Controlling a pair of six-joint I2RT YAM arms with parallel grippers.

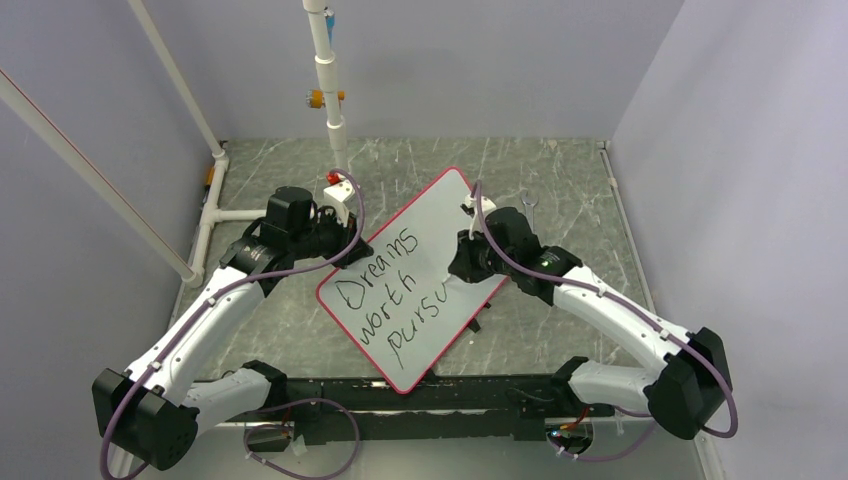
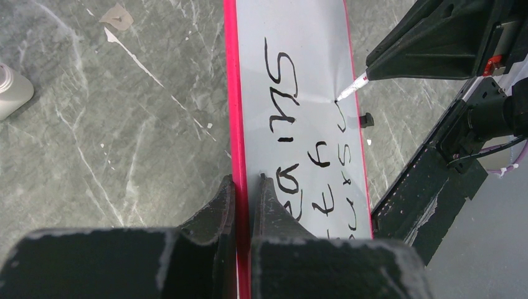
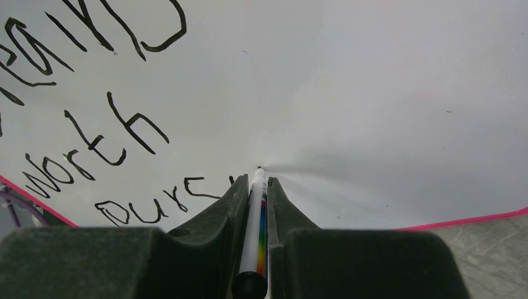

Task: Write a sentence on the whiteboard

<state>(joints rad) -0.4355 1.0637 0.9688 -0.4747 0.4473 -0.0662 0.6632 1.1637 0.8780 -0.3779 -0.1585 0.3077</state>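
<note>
Grey marbled table (image 1: 570, 170) here, pale streaks all across it. A wrench (image 1: 529, 207) lies flat toward the back, right of centre. Against the plain wall (image 1: 500, 60) a white pipe (image 1: 328, 90) stands upright, with an orange fitting (image 1: 322, 98) on it. More white pipes (image 1: 90, 170) slant across the left side. Over in the left wrist view, a white bottle (image 2: 11, 91) shows at the frame's edge and a torn scrap (image 2: 116, 16) lies flat on the table. A small black piece (image 1: 475, 327) sits nearer the front.
</note>
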